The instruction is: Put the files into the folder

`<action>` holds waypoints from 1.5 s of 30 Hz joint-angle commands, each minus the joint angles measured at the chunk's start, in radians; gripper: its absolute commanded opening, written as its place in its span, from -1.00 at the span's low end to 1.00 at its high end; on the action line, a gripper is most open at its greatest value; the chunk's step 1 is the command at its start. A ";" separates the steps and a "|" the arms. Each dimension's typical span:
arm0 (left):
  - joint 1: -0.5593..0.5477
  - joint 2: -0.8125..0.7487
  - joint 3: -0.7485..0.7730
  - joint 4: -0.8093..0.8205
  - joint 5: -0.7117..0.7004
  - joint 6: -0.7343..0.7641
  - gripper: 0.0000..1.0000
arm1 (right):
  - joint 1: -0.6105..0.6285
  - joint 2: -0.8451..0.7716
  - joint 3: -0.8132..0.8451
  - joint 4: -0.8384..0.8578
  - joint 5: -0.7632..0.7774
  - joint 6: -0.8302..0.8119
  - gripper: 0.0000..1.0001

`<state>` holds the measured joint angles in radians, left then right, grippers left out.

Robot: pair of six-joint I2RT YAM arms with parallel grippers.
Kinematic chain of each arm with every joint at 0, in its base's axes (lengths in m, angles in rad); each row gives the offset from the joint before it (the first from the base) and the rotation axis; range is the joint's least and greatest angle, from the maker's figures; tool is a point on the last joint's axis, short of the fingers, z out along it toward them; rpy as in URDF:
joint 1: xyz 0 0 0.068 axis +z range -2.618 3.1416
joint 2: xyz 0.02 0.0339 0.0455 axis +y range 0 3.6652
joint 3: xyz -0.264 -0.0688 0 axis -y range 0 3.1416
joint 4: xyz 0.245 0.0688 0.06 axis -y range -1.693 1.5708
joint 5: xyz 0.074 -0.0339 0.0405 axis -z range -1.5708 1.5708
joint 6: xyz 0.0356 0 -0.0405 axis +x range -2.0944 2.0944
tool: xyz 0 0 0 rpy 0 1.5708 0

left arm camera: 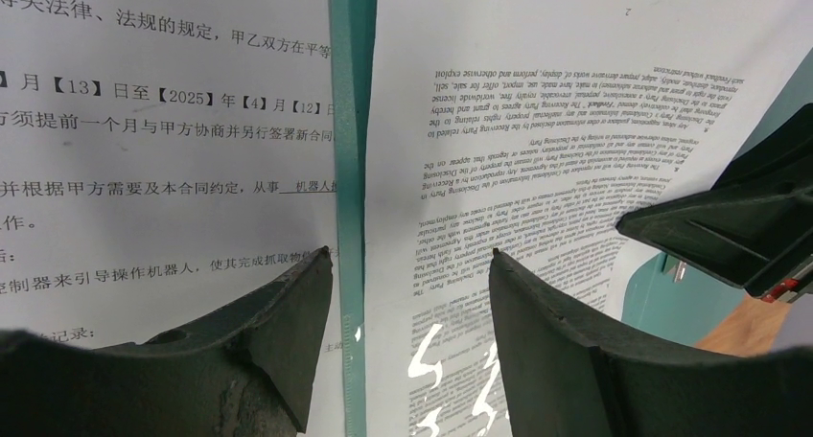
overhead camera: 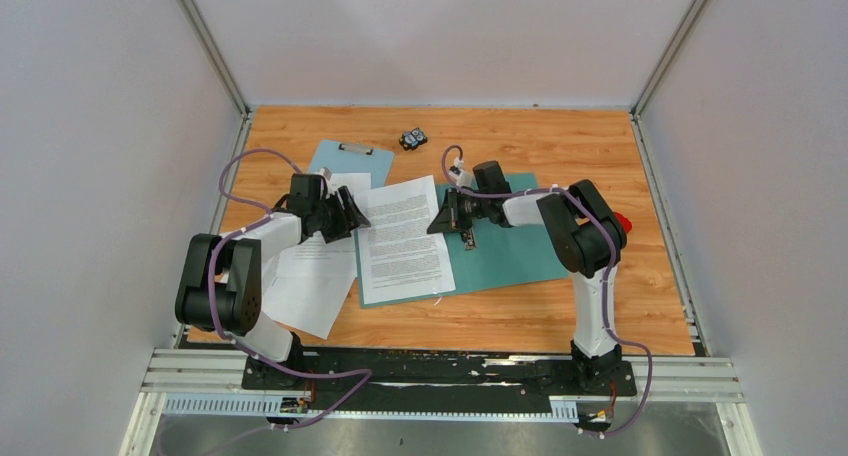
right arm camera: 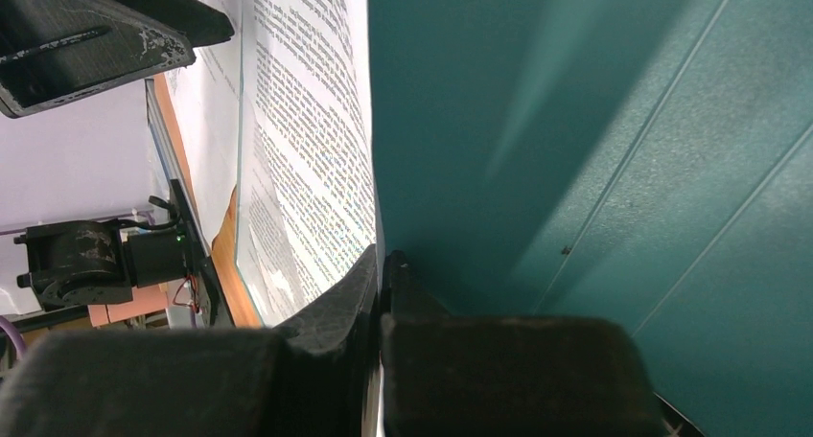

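The teal folder (overhead camera: pixel 510 248) lies open in the middle of the table. One file (overhead camera: pixel 402 238), white with English print, lies on its left cover. My right gripper (overhead camera: pixel 444 219) is shut on that sheet's right edge; in the right wrist view the paper (right arm camera: pixel 307 140) runs down into the closed jaws (right arm camera: pixel 383 261) beside the teal cover (right arm camera: pixel 594 149). My left gripper (overhead camera: pixel 357 216) hangs open over the folder's left edge (left arm camera: pixel 351 169), empty (left arm camera: pixel 412 255). A second file (left arm camera: pixel 153 149) with Chinese print lies left of that edge (overhead camera: pixel 312 276).
A pale blue clipboard (overhead camera: pixel 345 162) with a metal clip lies at the back left, partly under the papers. A small black and blue object (overhead camera: pixel 413 138) sits behind the folder. Something red (overhead camera: pixel 623 222) shows behind the right arm. Metal-framed walls border the table.
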<state>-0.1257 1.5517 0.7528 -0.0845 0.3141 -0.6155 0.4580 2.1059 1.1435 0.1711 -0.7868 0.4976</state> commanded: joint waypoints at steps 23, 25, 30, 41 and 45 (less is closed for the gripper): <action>-0.119 -0.150 0.185 -0.264 -0.198 0.121 0.33 | -0.017 -0.307 0.045 -0.460 0.512 -0.293 -0.08; -0.147 -0.148 0.189 -0.237 -0.167 0.108 0.31 | -0.005 -0.316 0.047 -0.480 0.578 -0.308 -0.05; -0.225 -0.077 0.223 -0.177 -0.141 0.099 0.28 | 0.038 -0.302 0.067 -0.516 0.665 -0.337 -0.05; -0.244 0.083 0.228 -0.086 -0.105 0.086 0.13 | 0.137 -0.293 0.072 -0.539 0.806 -0.354 -0.11; -0.244 0.069 0.237 -0.128 -0.151 0.106 0.14 | 0.137 -0.297 0.088 -0.582 0.785 -0.352 -0.27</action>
<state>-0.3710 1.6444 0.9569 -0.2211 0.1989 -0.5339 0.6003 1.8252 1.1851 -0.3698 -0.0319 0.1562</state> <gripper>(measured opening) 0.569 0.387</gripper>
